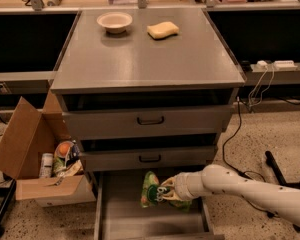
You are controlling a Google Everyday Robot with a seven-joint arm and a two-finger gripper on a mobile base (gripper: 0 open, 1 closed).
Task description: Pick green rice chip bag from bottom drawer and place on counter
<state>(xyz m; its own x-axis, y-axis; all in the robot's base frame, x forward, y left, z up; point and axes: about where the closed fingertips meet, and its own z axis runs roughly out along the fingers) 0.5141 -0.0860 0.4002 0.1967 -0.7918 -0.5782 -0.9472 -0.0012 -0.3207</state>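
The green rice chip bag [150, 190] stands upright over the pulled-out bottom drawer [125, 219], near its back right. My gripper [162, 191] reaches in from the right on a white arm and is shut on the bag's right side. The bag looks lifted a little above the drawer floor. The counter [145, 59] is the grey cabinet top above; it holds a pale bowl [114, 21] and a yellow sponge [163, 30] at the back.
Two closed grey drawers with black handles [150, 120] sit above the open one. An open cardboard box [35, 154] with mixed packets stands at the left on the floor. Cables [250, 99] and a black stand leg [282, 176] lie at the right.
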